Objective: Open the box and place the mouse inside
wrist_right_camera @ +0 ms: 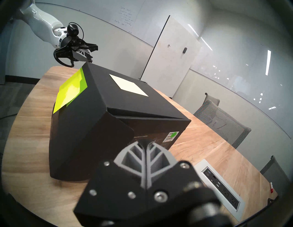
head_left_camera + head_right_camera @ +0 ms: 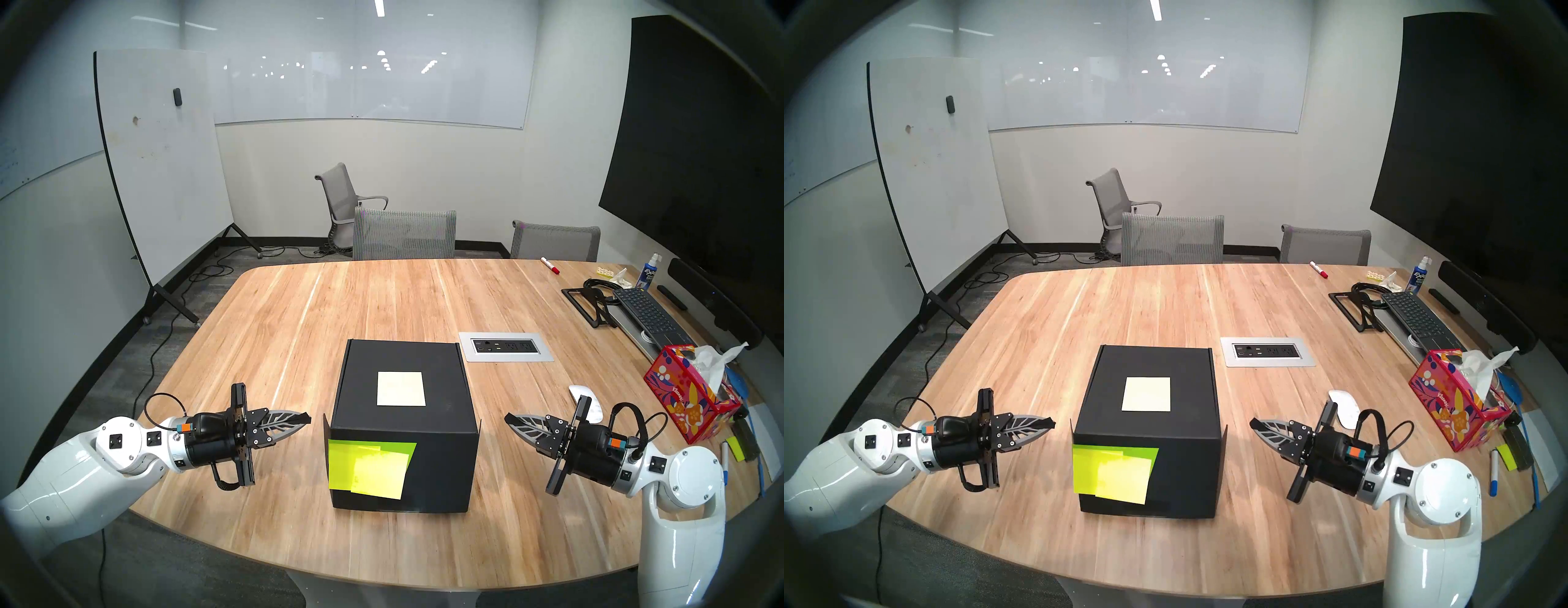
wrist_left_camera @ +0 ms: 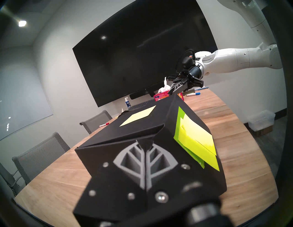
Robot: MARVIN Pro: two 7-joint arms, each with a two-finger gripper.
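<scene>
Box point(image 2: 403, 424), black cardboard and roughly cube-shaped, sits closed at the near middle of the wooden counter point(image 2: 297, 322), a pale square note point(image 2: 400, 388) on its lid and neon yellow-green sticky notes point(image 2: 371, 469) on the face toward the robot. Both arms hang level on either side of it, pointing inward at its upper side walls. The left gripper point(image 2: 306, 419) stops just short of the box's left flank, near the small side flap that stands slightly proud; its jaws are pressed together and hold nothing. The right gripper point(image 2: 508, 418) mirrors it on the other flank, jaws likewise closed and empty, a little farther from the wall. Neither touches the cardboard. The lid's free edge appears to run along the near top edge, so opening likely means getting a tip under that front lip. Smallest, the white mouse point(image 2: 587, 403) lies on the counter to the right of the box, just behind the right wrist, between it and the patterned tissue box point(image 2: 687, 403); the right arm is plainly nearer to it.
</scene>
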